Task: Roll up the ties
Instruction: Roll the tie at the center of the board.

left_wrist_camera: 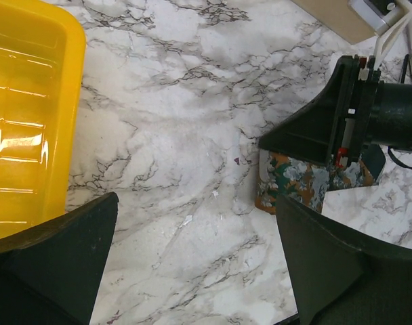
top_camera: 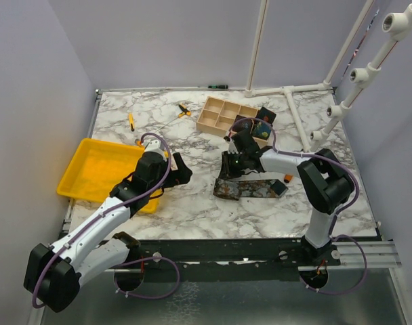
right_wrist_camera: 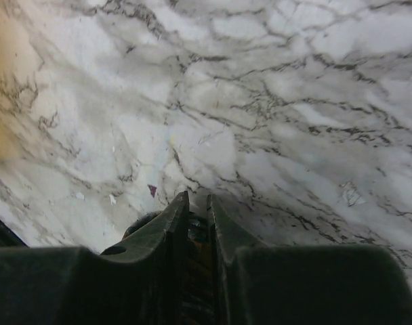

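A flat tie [top_camera: 255, 189] with a rust, teal and grey print lies on the marble table in front of the right arm. My right gripper [top_camera: 226, 176] points down at the tie's left end. In the right wrist view the right gripper [right_wrist_camera: 197, 202] is shut on the tie [right_wrist_camera: 198, 233], with a thin fold of patterned fabric between the pads. My left gripper [top_camera: 184, 170] hangs open over bare marble to the left of the tie. The left wrist view shows the left gripper [left_wrist_camera: 192, 261] with nothing between its fingers, and the tie [left_wrist_camera: 302, 180] beyond its right finger under the right gripper [left_wrist_camera: 328, 125].
A wooden divided box [top_camera: 219, 114] at the back holds two dark rolled ties [top_camera: 245, 124] at its right end. A yellow tray [top_camera: 97, 169] sits at the left under the left arm. Orange-handled screwdrivers [top_camera: 131, 120] lie at the back left. White pipe framing [top_camera: 297, 112] stands at the right.
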`<state>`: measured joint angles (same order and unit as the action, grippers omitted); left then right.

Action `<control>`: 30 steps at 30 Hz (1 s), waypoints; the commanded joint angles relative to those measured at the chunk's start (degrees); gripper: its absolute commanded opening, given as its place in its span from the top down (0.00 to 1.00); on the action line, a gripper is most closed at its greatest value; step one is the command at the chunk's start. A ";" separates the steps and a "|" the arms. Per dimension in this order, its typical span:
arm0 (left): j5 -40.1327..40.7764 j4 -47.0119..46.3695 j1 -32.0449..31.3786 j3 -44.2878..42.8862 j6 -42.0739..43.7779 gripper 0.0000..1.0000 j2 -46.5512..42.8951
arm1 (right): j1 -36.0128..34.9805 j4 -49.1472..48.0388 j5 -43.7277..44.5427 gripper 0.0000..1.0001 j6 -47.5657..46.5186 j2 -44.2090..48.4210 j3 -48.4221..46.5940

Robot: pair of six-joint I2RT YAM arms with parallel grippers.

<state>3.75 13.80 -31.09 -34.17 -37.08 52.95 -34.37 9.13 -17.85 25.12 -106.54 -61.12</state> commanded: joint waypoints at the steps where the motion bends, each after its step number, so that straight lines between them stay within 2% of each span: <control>1: -2.00 -0.81 0.33 0.59 -0.07 0.01 0.85 | -1.49 5.12 -4.46 0.78 -3.95 1.12 3.44; 3: -2.45 -0.84 0.33 0.85 -0.25 0.01 1.22 | -1.75 5.85 -4.51 0.78 -3.74 2.49 4.14; 6: -2.94 -1.02 0.33 1.12 -0.49 0.01 1.84 | -1.68 6.66 1.68 0.73 -0.79 6.17 4.89; 12: -3.71 -1.37 0.33 0.00 -1.42 0.01 3.38 | 1.01 8.79 13.40 0.55 4.60 17.92 4.02; 15: -3.73 -1.75 0.40 -0.62 -3.03 0.01 3.55 | 1.32 8.21 15.87 0.51 4.81 24.71 6.04; 18: -6.35 -5.12 0.42 0.81 -6.08 0.01 2.42 | 1.41 4.38 9.37 0.51 2.91 30.43 11.36; 22: -16.87 -19.91 0.29 7.21 -10.54 0.01 1.38 | 1.40 -0.91 -1.88 0.53 3.19 35.34 20.73; 24: -19.97 -23.87 -0.38 8.93 -12.02 0.01 2.87 | 1.41 -4.22 -3.31 0.54 5.13 37.61 26.28; 27: -20.10 -24.19 -2.28 9.12 -11.55 0.01 5.87 | 1.35 -7.47 -3.40 0.53 8.10 40.23 32.21; 30: -19.59 -24.31 -3.61 9.38 -11.71 0.01 7.82 | 1.39 -9.56 -2.79 0.45 11.17 42.23 35.83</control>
<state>-12.40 -5.43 -32.95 -25.34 -47.42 58.63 -32.73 5.76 -18.17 31.75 -67.68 -28.56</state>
